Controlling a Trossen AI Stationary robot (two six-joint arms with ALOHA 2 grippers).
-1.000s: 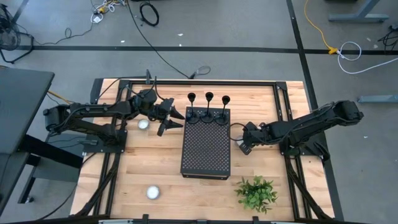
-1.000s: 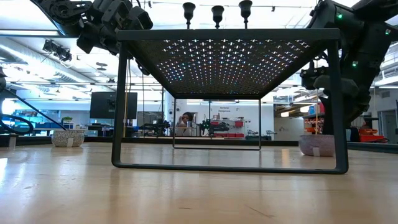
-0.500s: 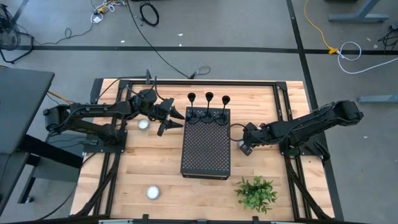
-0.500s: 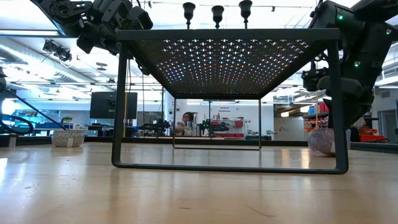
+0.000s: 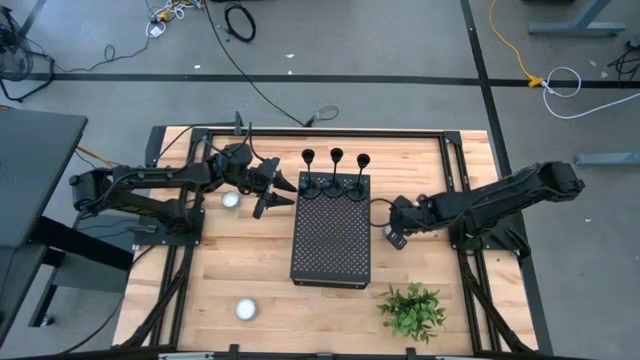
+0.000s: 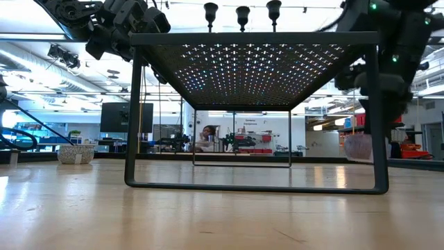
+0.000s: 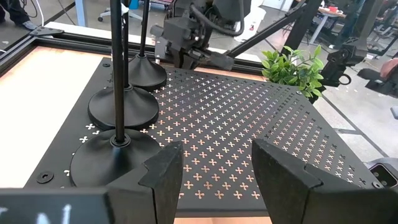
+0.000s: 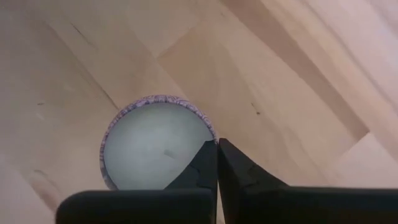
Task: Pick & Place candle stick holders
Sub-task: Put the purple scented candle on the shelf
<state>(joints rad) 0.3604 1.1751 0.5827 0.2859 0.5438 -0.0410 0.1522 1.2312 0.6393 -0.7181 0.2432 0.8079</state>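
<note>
Three black candle stick holders [image 5: 336, 178] stand by their round bases on the far end of the black perforated box [image 5: 331, 235]. They also show in the left wrist view [image 7: 118, 106]. My left gripper [image 5: 278, 192] is open and empty, level with the box top just off its left side and facing the holders [image 7: 214, 180]. My right gripper [image 5: 392, 236] is at the box's right side, pointing down, shut on a small white tealight candle [image 8: 155, 152]. The candle also shows in the low view [image 6: 357, 147]. My right gripper pinches the tealight's patterned rim [image 8: 208, 138] between its two fingers, one finger over the white top and one outside the cup. The fingers come from above, pointing down. The tealight hangs below them, lifted a little clear of the table.
Two more white tealights [image 5: 231, 199] lie on the table, one near the left arm and one at the near left [image 5: 246, 309]. A small green plant [image 5: 412, 310] stands at the near right. The box stands on thin legs [image 6: 133, 118], open underneath.
My right gripper has gone up by the box's right side. The tealight, which stood on the table, first tipped and is now lifted clear.
</note>
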